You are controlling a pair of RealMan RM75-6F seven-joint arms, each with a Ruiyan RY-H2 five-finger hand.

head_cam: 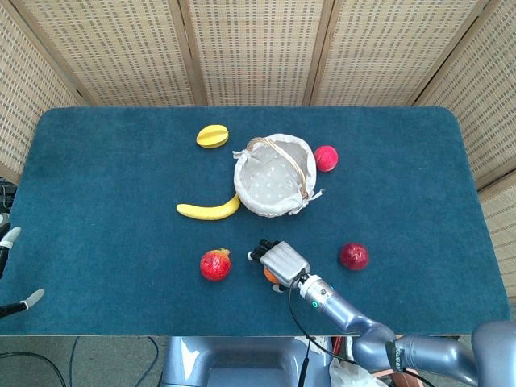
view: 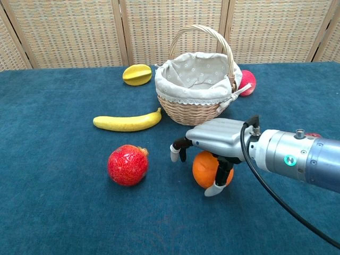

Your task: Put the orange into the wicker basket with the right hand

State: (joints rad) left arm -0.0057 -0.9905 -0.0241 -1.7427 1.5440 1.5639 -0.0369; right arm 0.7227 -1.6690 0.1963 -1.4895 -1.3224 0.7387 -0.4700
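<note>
The orange (view: 204,170) lies on the blue table near the front, mostly covered in the head view, where only a sliver of the orange (head_cam: 271,277) shows. My right hand (view: 217,139) hovers right over it, palm down. Its fingers (view: 176,152) hang down just left of the fruit and the thumb (view: 214,189) reaches down its front. The orange still rests on the cloth. In the head view the right hand (head_cam: 279,260) sits below the wicker basket (head_cam: 239,179), whose wall (view: 191,113) stands behind the hand. My left hand (head_cam: 8,242) shows only fingertips at the left edge, spread and holding nothing.
A pomegranate (view: 127,165) lies just left of the orange. A banana (view: 127,122) and a yellow starfruit (view: 137,74) lie left of the basket. A red apple (view: 247,82) sits behind the basket's right side, and a dark red fruit (head_cam: 353,255) lies behind my arm.
</note>
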